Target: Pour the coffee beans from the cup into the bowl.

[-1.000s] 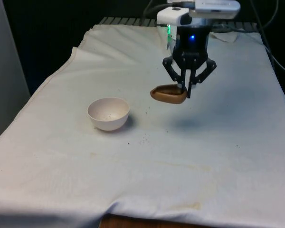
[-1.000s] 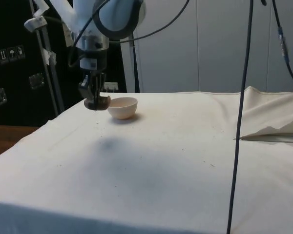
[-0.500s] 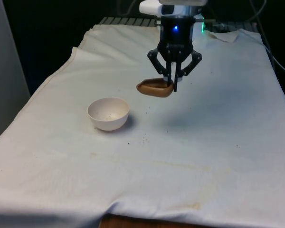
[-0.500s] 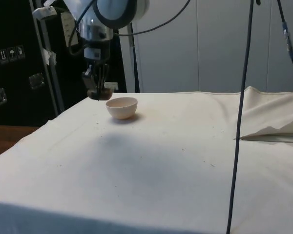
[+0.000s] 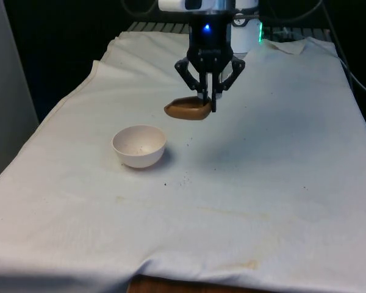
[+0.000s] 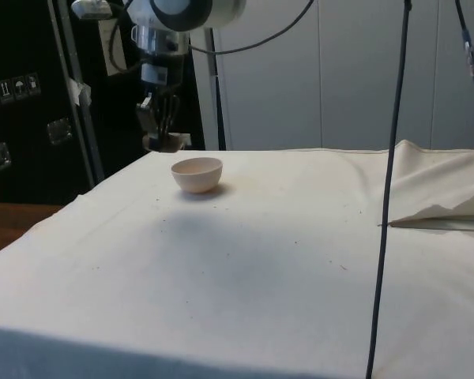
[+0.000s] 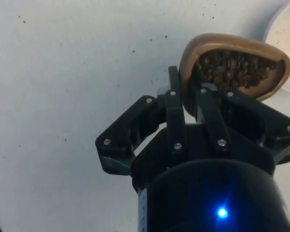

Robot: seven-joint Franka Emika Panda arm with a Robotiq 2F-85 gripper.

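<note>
The tool (image 5: 208,105) is clamped on the wall of a brown cup (image 5: 186,109), one finger inside the rim and one outside, as the wrist view makes plain (image 7: 191,104). The cup (image 7: 230,65) hangs in the air, clear of the desk, and sticks out from the fingers toward the front view's left. In the wrist view it is heaped with dark coffee beans (image 7: 234,67); in the front view the beans cannot be made out, and in the side view the cup (image 6: 164,143) is a small dark shape under the tool (image 6: 166,134), hard to tell apart from the black background.

Below the tool and off to the front view's left stands a white bowl (image 5: 139,145) on the white cloth of the desk (image 5: 280,171), well apart from the cup. In the wrist view just an edge of the bowl (image 7: 286,29) shows, cut off by the frame. A few dark specks (image 5: 184,178) lie on the cloth near the bowl; what they are cannot be told.
</note>
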